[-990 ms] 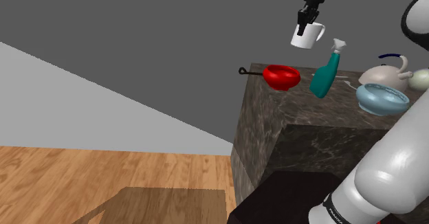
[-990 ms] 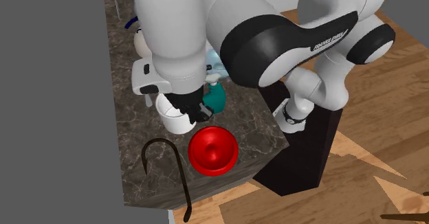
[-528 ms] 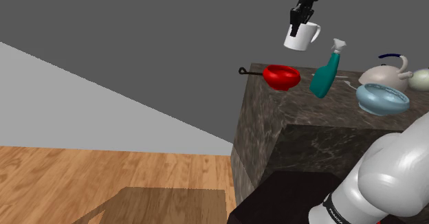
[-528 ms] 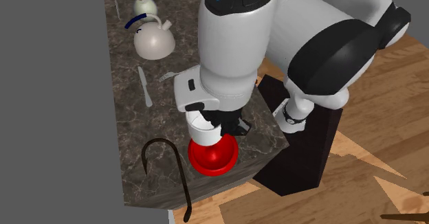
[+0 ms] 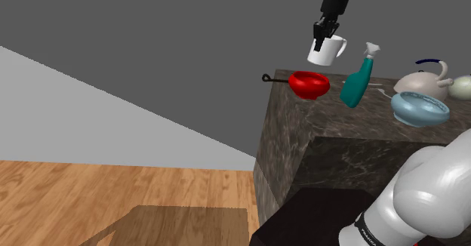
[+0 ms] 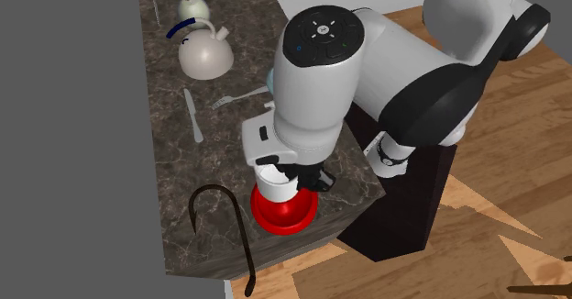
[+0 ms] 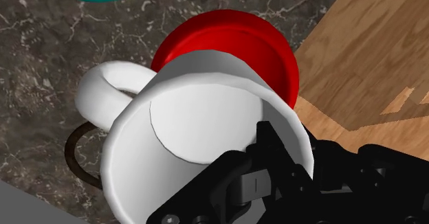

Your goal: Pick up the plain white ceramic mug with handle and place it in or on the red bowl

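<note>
Me on remote. Gripper [image 7: 295,162]: 2 fingers clamped on rim of white mug [image 7: 196,130], 1 inside, 1 outside. Mug hangs in air, tilted, handle on side of teal spray bottle [image 5: 358,78]. Below it, roughly under: red bowl [image 7: 275,47], near corner of dark stone counter [image 5: 283,142]. My read: carry about done, placing step in hand. Next move: I lower straight, centre over bowl, open fingers once mug seats. Farther along counter: blue bowl [image 5: 420,107], kettle [image 5: 423,80].

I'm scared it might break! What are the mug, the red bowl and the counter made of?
The mug: smooth plain white, maybe ceramic, but nothing proves it. The red bowl: smooth with a soft sheen, plastic or glazed, hard to tell. The counter: dark with pale veins, looks like stone.
</note>
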